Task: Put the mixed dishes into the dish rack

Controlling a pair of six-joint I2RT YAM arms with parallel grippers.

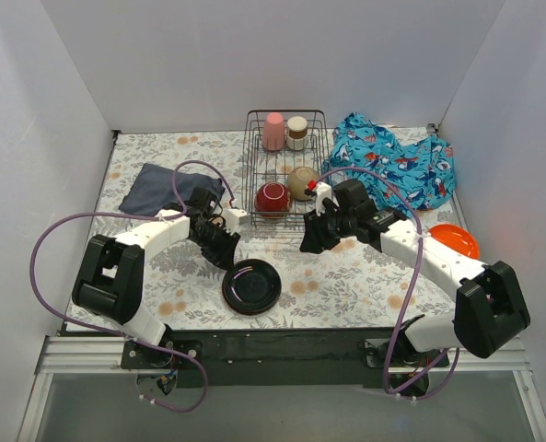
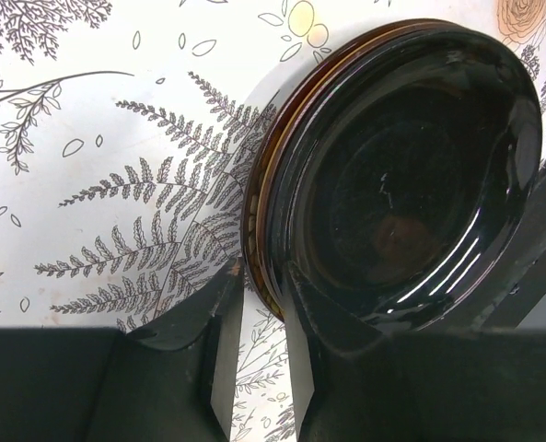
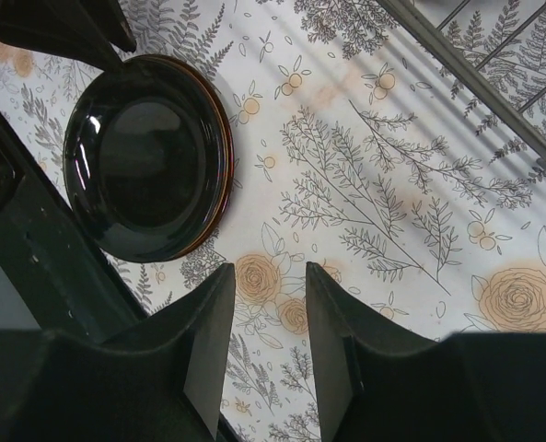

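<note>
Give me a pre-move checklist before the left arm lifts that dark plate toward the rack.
1. Left gripper lined up on the dark plate: ok, its fingers straddle the rim.
2. Firm grip on that rim: cannot tell.
3. Only one plate being picked: cannot tell, a brown edge shows under the dark plate.
4. Right gripper out of the way: ok, open and empty over the table, beside the plate.
5. Room in the dish rack: probably ok, open wire floor shows between the pink cup and the dark red bowl.
</note>
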